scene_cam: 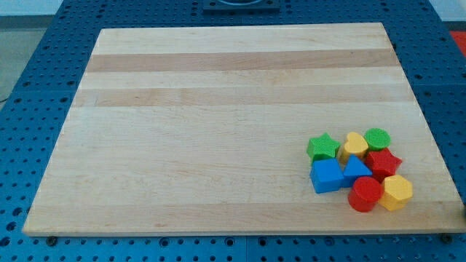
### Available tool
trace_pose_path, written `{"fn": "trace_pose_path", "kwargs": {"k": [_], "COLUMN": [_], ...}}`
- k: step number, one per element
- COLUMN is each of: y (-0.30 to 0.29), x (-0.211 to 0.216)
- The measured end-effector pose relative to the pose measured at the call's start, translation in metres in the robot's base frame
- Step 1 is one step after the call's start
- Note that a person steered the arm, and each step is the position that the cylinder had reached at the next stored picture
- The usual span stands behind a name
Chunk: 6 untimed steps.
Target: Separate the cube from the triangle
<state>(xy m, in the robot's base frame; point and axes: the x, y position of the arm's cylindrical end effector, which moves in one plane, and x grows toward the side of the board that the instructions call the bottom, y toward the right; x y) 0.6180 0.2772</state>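
The blue cube (327,175) sits in a tight cluster at the view's lower right of the wooden board (218,109). The blue triangle (356,169) lies right against its right side, touching it. A green star (322,147) is just above the cube. A yellow block (355,144) and a green round block (377,138) sit above the triangle. A red star (383,163) is to the triangle's right. A red round block (365,194) and a yellow hexagon (396,192) lie below. My tip just shows at the view's right edge.
The board rests on a blue perforated table (29,109). The cluster lies close to the board's right and bottom edges. A dark mount shows at the view's top centre (239,4).
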Motion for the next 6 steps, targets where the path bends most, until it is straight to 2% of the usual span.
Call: {"fn": "trace_pose_path", "kwargs": {"k": [1, 2, 6], "y": [-0.087, -0.126, -0.134], "x": [0.000, 0.000, -0.045]}}
